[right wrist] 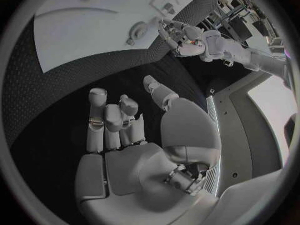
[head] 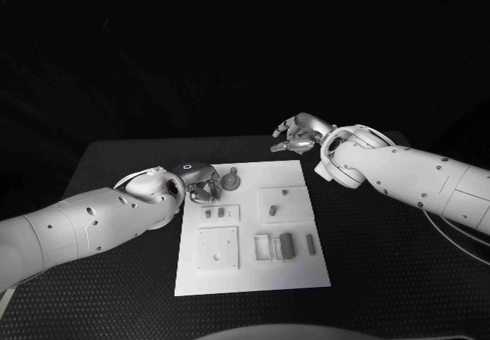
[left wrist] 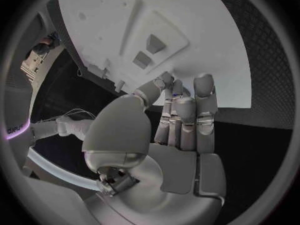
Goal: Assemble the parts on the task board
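The smooth white board (head: 296, 273) is lying flat on the pebbled black table (head: 388, 269), carrying small grey parts (head: 287, 244) in shallow rectangular recesses. The metallic left hand (head: 201, 183) is hovering at the board's far-left corner, fingers curled together, holding nothing; a round, flat part (head: 233, 181) is lying just beside its fingertips. The right hand (head: 298, 134) is hanging beyond the board's far edge, fingers apart and empty.
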Controlling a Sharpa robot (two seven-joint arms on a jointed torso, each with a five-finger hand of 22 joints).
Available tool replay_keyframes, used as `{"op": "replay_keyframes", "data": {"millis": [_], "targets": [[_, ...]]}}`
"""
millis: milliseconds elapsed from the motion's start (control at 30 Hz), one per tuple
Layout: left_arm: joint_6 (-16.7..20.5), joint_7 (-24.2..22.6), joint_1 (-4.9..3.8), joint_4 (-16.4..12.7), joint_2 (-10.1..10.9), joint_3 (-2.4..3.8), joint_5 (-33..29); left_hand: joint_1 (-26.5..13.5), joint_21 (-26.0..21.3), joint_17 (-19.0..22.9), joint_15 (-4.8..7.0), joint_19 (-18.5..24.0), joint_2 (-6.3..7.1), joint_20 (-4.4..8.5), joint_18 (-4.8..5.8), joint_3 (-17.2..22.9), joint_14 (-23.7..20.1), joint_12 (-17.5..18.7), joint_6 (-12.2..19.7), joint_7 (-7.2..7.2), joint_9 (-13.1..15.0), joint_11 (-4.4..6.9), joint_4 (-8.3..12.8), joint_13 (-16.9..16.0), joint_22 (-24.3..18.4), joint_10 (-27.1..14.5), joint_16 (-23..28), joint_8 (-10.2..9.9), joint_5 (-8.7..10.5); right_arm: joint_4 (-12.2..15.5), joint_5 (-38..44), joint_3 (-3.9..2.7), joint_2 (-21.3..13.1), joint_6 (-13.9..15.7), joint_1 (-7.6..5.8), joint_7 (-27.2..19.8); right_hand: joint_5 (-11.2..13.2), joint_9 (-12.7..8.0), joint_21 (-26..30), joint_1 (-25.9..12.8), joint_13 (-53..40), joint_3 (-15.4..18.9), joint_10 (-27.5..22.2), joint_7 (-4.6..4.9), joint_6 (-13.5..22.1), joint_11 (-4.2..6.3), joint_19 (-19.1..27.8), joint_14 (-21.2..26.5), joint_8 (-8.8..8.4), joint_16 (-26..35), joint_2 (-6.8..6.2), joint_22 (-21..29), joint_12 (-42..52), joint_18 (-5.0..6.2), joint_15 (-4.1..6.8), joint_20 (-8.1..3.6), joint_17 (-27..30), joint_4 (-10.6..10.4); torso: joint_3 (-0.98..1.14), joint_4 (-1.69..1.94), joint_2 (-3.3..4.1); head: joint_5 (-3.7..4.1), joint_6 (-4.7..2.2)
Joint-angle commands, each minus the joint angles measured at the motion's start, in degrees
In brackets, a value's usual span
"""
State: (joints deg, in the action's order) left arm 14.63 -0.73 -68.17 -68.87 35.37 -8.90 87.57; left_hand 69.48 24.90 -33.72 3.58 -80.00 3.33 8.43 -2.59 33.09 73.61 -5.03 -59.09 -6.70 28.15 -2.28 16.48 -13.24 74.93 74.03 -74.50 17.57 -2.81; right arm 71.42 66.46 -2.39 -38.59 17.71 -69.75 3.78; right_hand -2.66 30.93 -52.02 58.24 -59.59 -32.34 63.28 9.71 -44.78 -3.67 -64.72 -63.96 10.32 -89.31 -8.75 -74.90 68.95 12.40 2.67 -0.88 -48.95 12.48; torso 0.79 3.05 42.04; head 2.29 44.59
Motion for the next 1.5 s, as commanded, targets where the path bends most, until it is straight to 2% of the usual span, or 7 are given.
{"op": "replay_keyframes", "data": {"millis": [33, 1200, 1500], "targets": [[-1.06, -0.05, -0.04, 0.01, -0.22, -0.03, 0.54, -0.05, -0.27, 0.08, 0.30, 0.09, -0.53, 0.45, -5.45, 0.30, -0.09, 0.12, -0.42, -0.05, 0.07, -0.33, 0.02, -0.07, 0.87, 0.65, 0.33, 0.28, -0.33, 0.03, 0.13, -0.03, -0.01, -0.60, 0.03, -0.44, -0.17, -0.09, 0.32, -0.04, 0.06, 0.31, -0.54, 0.48, -0.06, 0.04, 0.03, 0.28, 0.36, 0.04, 0.40, -0.97, 0.39, 2.60, -0.12, -0.20, 0.05, -0.11, -0.04, 0.00, 0.03, 0.08, 0.06], [-3.06, 0.61, -0.03, 0.58, -0.48, -0.24, 1.79, -0.17, -0.38, 0.13, 0.35, 0.14, -0.48, 0.54, -5.31, 0.25, -0.12, 0.19, -0.47, -0.02, 0.10, -0.28, 0.04, -0.15, 0.89, 0.82, 0.35, 0.31, -0.29, 0.04, 0.13, -0.03, -0.07, -0.65, 0.05, -0.48, -0.17, -0.10, 0.33, -0.03, 0.09, 0.31, -0.56, 0.49, -0.05, 0.04, 0.04, 0.29, 0.37, 0.04, 0.42, -0.97, 0.41, 2.60, -0.13, -0.20, 0.06, -0.09, -0.07, 0.06, -0.02, 0.25, 0.34], [-3.10, 0.41, -0.03, 0.32, -0.75, -0.26, 1.78, -0.20, -0.40, 0.14, 0.36, 0.14, -0.51, 0.56, -5.28, 0.24, -0.13, 0.20, -0.49, -0.01, 0.12, -0.27, 0.02, -0.18, 0.89, 0.86, 0.35, 0.33, -0.29, 0.00, 0.13, -0.03, -0.08, -0.65, 0.06, -0.48, -0.17, -0.10, 0.33, -0.04, 0.10, 0.32, -0.56, 0.49, -0.05, 0.03, 0.04, 0.29, 0.38, 0.04, 0.43, -0.97, 0.42, 2.60, -0.13, -0.20, 0.07, -0.10, 0.00, -0.02, 0.02, 0.31, 0.35]]}}
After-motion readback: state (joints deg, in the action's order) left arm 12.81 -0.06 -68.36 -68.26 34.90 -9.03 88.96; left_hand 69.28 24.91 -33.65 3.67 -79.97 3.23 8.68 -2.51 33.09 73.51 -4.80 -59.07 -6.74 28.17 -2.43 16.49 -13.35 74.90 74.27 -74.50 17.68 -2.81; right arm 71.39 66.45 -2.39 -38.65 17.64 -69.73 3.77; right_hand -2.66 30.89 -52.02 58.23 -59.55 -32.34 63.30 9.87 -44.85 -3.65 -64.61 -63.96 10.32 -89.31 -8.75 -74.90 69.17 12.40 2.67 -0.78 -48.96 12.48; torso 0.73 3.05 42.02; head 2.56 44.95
